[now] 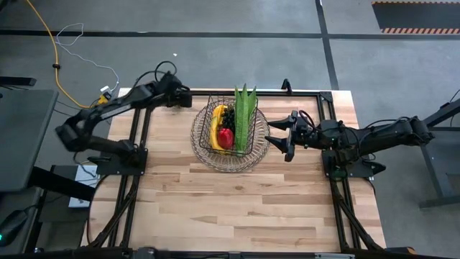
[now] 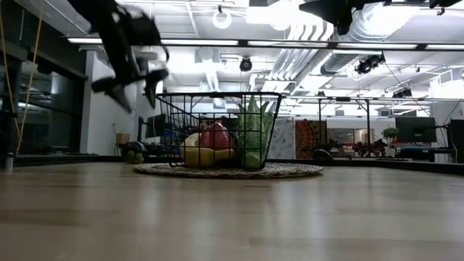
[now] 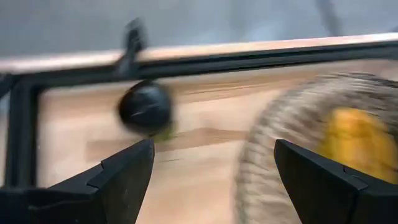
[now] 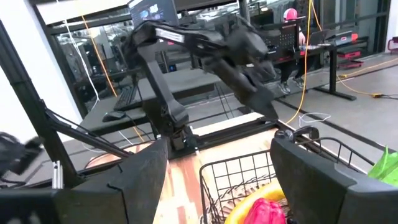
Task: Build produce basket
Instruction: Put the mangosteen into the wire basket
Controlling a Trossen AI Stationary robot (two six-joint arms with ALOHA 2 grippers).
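The dark wire basket (image 1: pixel 214 119) stands on its round woven base (image 1: pixel 208 157) at the table's middle. In it lie a yellow banana (image 1: pixel 216 122), dark grapes (image 1: pixel 227 115), a red pepper (image 1: pixel 226 138) and an upright green corn ear (image 1: pixel 244 115). My left gripper (image 1: pixel 185 98) hangs open above the table beside the basket's far left corner, tipped down and blurred in the low view (image 2: pixel 138 78). In the left wrist view, a small dark round thing with green under it (image 3: pixel 145 107) lies ahead of the open fingers (image 3: pixel 211 180). My right gripper (image 1: pixel 284 137) waits open and level to the right of the basket.
A black frame rail (image 1: pixel 302 93) runs along the table's far edge, with a clamp (image 1: pixel 286 85) on it. Two small green round things (image 2: pixel 133 156) lie on the table left of the basket. The near half of the wooden table (image 1: pixel 237 216) is bare.
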